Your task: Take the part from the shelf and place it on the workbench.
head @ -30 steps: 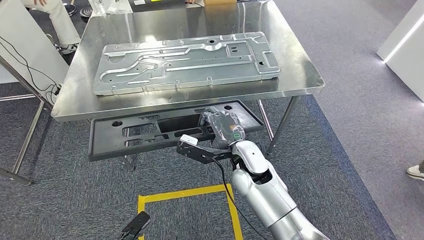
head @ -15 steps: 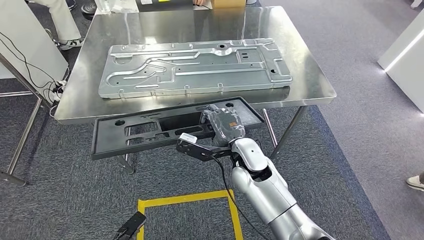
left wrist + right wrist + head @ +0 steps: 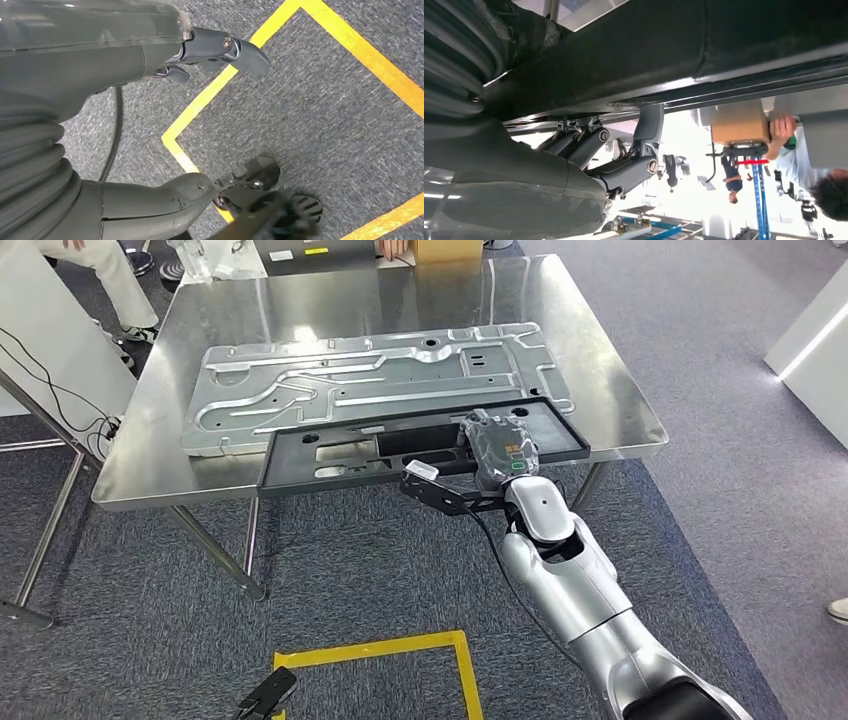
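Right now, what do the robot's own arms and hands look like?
The right arm is glossy silver, built of rounded segments, with a thin black cable running along it and a black bracket at the wrist. The right hand is dark grey under a clear shiny cover, with a small orange and green marking. The left hand has a grey ribbed cover, a thick grey thumb and dark fingers.

Black part [image 3: 400,445] over the worktop [image 3: 620,390] edge
Flat, slotted frame lay level, partly overlapping the worktop's near edge.
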Available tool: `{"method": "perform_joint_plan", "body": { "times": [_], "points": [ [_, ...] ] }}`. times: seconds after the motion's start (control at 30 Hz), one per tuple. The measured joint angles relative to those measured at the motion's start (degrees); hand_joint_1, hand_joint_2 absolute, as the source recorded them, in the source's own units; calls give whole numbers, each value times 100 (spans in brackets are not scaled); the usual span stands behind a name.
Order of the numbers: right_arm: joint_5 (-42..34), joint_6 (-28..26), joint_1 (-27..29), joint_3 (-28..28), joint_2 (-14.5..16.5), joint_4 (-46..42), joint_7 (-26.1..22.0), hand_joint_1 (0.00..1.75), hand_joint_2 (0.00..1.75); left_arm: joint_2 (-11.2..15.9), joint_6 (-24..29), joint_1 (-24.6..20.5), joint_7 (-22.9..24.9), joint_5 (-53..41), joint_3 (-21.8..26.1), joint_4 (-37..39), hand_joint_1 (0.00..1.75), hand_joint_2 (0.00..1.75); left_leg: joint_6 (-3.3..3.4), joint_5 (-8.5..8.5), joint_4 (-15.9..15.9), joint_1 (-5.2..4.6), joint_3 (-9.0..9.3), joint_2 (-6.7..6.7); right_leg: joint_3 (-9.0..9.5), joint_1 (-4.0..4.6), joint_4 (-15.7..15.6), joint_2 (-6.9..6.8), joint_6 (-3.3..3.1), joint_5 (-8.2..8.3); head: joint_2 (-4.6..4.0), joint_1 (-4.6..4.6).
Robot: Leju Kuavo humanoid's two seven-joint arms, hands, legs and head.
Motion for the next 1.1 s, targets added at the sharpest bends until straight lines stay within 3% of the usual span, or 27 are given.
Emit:
{"method": "perform_joint_plan", "body": {
  "times": [0.03, 0.07, 0.13, 0.2, 0.3, 0.37, 0.4, 0.47, 0.5, 0.53, 0.57, 0.6, 0.63, 0.7, 0.77, 0.83, 0.9, 1.0, 1.03, 1.07, 1.1],
  "points": [
    [6, 0, 3, 0, -8, 18, 0, 175, 175, 3, 0, 8, 0, -1, -2, 1, 0, 175, -7, 79, 87, 2, -117, 1, 35, 2, 4, 4, 5, -33, 0, 0],
    [17, -1, 5, 0, -16, 33, 2, 175, 175, 8, 0, 14, 0, 0, -4, 3, 0, 175, -9, 262, -43, 5, -125, 2, 75, 1, 10, 8, 14, -69, 0, 0],
    [61, -3, 5, -4, -35, 52, 24, 175, 175, 22, 1, 18, 0, 0, -8, 5, 0, 175, 5, 774, -799, 17, 137, 6, 176, -1, 28, 13, 49, -162, 0, 1],
    [102, -5, -7, -27, -70, 63, 51, 175, 175, 33, 2, 13, -1, 2, -13, 10, 0, 175, 40, 990, -1404, -1, 402, 1, 222, 11, 51, 15, 106, -237, 0, -1],
    [185, -24, 11, -110, -156, 93, 60, 175, 175, 55, 4, 32, -11, 17, -17, 15, 0, 175, 126, 931, -1525, -21, 468, -15, 220, 14, 36, 17, 194, -280, 0, 1],
    [278, -57, 28, -192, -228, 119, 58, 175, 175, 68, 7, 48, -32, 27, -17, 16, 0, 175, 195, 914, -1568, -8, 517, -16, 163, 4, 199, 8, 249, -375, 0, 3],
    [320, -81, 31, -238, -264, 132, 57, 175, 175, 75, 9, 49, -41, 28, -17, 16, 0, 175, 232, 901, -1584, -3, 549, -12, 36, 0, 447, 3, 276, -485, 0, 3],
    [379, -118, 45, -343, -348, 165, 54, 175, 175, 91, 13, 51, -53, 29, -17, 19, 0, 175, 284, 854, -1586, -17, 596, -6, -435, -6, 1236, -4, 308, -755, 0, 4],
    [404, -126, 60, -397, -390, 186, 54, 175, 175, 98, 14, 54, -55, 29, -17, 21, 0, 175, 297, 827, -1582, -25, 622, -6, -680, -7, 1584, -4, 317, -825, 0, 4],
    [431, -127, 78, -453, -434, 207, 53, 175, 175, 104, 15, 61, -58, 29, -17, 22, 0, 175, 302, 795, -1579, -32, 654, -9, -845, -8, 1753, -4, 316, -786, 0, 4],
    [464, -129, 92, -507, -468, 225, 52, 175, 175, 108, 17, 71, -62, 29, -17, 23, 0, 175, 300, 761, -1573, -36, 692, -14, -886, -6, 1678, -4, 305, -624, 0, 4],
    [504, -137, 100, -565, -502, 240, 52, 175, 175, 111, 19, 83, -66, 29, -17, 24, 0, 175, 295, 722, -1567, -39, 739, -19, -811, -1, 1385, -5, 284, -370, 0, 4],
    [539, -150, 102, -627, -531, 252, 52, 175, 175, 111, 21, 95, -70, 29, -18, 26, 0, 175, 284, 680, -1564, -40, 787, -22, -666, 6, 968, -7, 257, -92, 0, 4],
    [596, -194, 94, -747, -571, 272, 49, 175, 175, 112, 24, 104, -76, 30, -19, 31, 0, 175, 243, 600, -1555, -62, 852, -23, -388, 39, 293, -12, 204, 201, 0, 3],
    [628, -231, 91, -843, -590, 295, 39, 175, 175, 116, 31, 104, -84, 31, -19, 34, 0, 175, 187, 549, -1571, -77, 885, -18, -304, 68, 120, -6, 155, 172, 0, 1],
    [649, -244, 100, -915, -604, 318, 32, 175, 175, 125, 38, 104, -91, 31, -19, 34, 0, 175, 130, 502, -1591, -78, 925, -10, -256, 44, 75, 7, 105, 145, 0, 1],
    [664, -266, 106, -966, -624, 336, 32, 175, 175, 133, 41, 104, -97, 30, -19, 34, 0, 175, 83, 359, -1332, -73, 836, -3, -153, 12, 14, 9, 47, 116, 0, -3],
    [670, -315, 128, -1001, -635, 373, 30, 175, 175, 138, 50, 126, -99, 29, -19, 38, 0, 175, 43, -14, -204, -58, 201, 2, -8, 18, -4, 11, -7, 11, 0, -10],
    [670, -322, 148, -1009, -637, 390, 28, 175, 175, 139, 54, 141, -98, 29, -19, 39, 0, 175, 36, -30, 65, -58, -4, 3, 45, 21, -3, 16, -8, -35, 0, -10],
    [675, -326, 170, -1019, -639, 406, 24, 175, 175, 140, 57, 157, -98, 28, -19, 39, 0, 175, 34, 88, 102, -58, -108, 3, 109, 23, -3, 21, -3, -87, 0, -10],
    [688, -338, 187, -1032, -641, 419, 13, 175, 175, 140, 60, 170, -97, 27, -19, 40, 0, 175, 41, 321, -101, -58, -93, 3, 183, 23, -2, 27, 6, -143, 0, -11]
  ]
}}
